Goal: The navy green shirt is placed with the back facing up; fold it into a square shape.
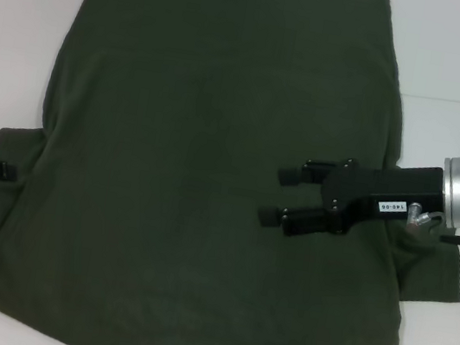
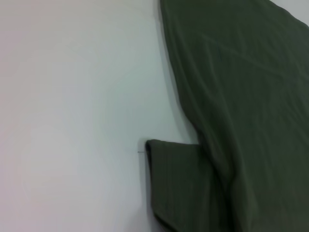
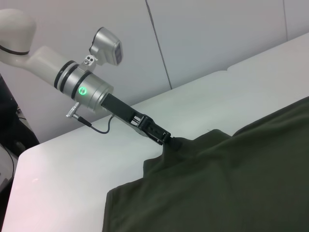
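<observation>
The navy green shirt (image 1: 194,176) lies spread flat on the white table, collar towards me and hem at the far side. My left gripper (image 1: 3,171) is at the left sleeve (image 1: 6,146). In the right wrist view the left gripper (image 3: 167,140) is starting to close on that sleeve's edge, and the cloth rises to a small peak there. The left wrist view shows the sleeve (image 2: 178,183) and the shirt's side (image 2: 241,72) but no fingers. My right gripper (image 1: 277,195) is over the shirt's right half, open, with nothing between its fingers (image 1: 292,175).
The white table (image 1: 18,16) shows on both sides of the shirt. The right sleeve (image 1: 434,266) lies flat under the right arm's wrist. A grey wall panel (image 3: 217,38) stands behind the table's far edge.
</observation>
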Tool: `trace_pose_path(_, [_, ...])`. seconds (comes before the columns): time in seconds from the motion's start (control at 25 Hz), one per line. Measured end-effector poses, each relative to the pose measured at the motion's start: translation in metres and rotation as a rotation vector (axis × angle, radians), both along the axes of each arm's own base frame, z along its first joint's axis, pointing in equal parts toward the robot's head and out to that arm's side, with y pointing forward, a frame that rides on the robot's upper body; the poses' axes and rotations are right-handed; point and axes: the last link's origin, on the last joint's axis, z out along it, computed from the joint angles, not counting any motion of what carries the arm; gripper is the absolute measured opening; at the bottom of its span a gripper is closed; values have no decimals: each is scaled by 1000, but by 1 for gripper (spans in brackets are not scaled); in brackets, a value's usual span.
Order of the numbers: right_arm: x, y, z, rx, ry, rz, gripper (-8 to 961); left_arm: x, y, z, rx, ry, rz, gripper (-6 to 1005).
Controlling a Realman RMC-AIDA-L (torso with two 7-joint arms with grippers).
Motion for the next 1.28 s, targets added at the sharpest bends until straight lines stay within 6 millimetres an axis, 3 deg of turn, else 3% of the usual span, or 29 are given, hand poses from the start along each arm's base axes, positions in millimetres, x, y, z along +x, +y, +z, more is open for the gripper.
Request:
trace_pose_path(0.4, [-1,0,0,-1,1,0,916,-1,0,-1,-3,9,1,546])
trace_pose_path(1.04, [-2,0,-1,-2,1,2,917,-2,1,-4,-11,28,-3,400])
trace_pose_path(1.24, [-3,1,-1,-3,2,6,917,-1,1,-4,-20,36,-5,328])
trace_pose_path(1.28, [-3,1,-1,-2,2,6,917,-1,1,-4,-20,37,-5,259])
